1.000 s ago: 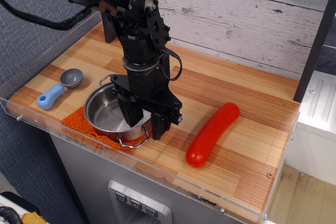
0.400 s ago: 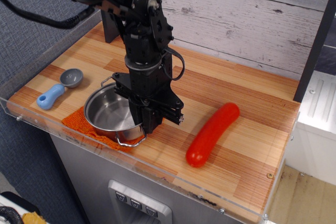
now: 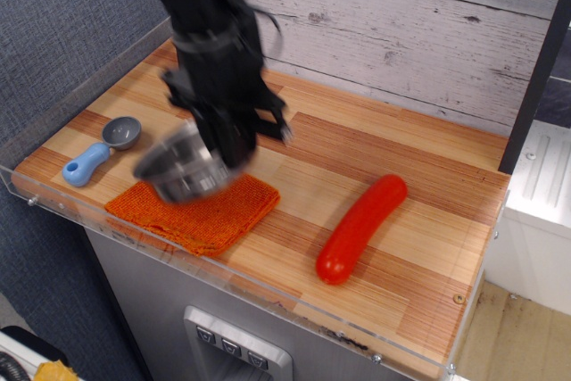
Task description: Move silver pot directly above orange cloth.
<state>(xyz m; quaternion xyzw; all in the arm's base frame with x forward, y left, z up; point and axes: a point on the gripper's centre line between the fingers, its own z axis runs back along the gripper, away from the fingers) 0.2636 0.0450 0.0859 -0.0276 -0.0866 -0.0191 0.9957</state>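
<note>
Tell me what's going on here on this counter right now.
A black robot arm's gripper has the silver pot lifted and tilted in the air above the orange cloth; the image is motion-blurred. A blue-handled scoop lies left of the cloth, and a long red sausage-shaped object lies to the right.

A staged robot test bench dressed as a toy kitchen: a striped wooden countertop (image 3: 375, 158) edged with a clear acrylic guard (image 3: 268, 296) sits on a grey cabinet whose front carries a small panel of buttons (image 3: 234, 352). Behind it stands a whitewashed plank backdrop (image 3: 419, 24), with grey fabric partition (image 3: 62, 51) at the left, the look of a lab cubicle. A black robot arm (image 3: 214, 51) works over the counter, where play-kitchen props lie: a blurred silver pot (image 3: 183, 165), an orange cloth (image 3: 214, 216), a blue-handled scoop (image 3: 100, 152) and a red sausage-shaped toy (image 3: 359, 227). White furniture (image 3: 540, 185) stands at the right.
</note>
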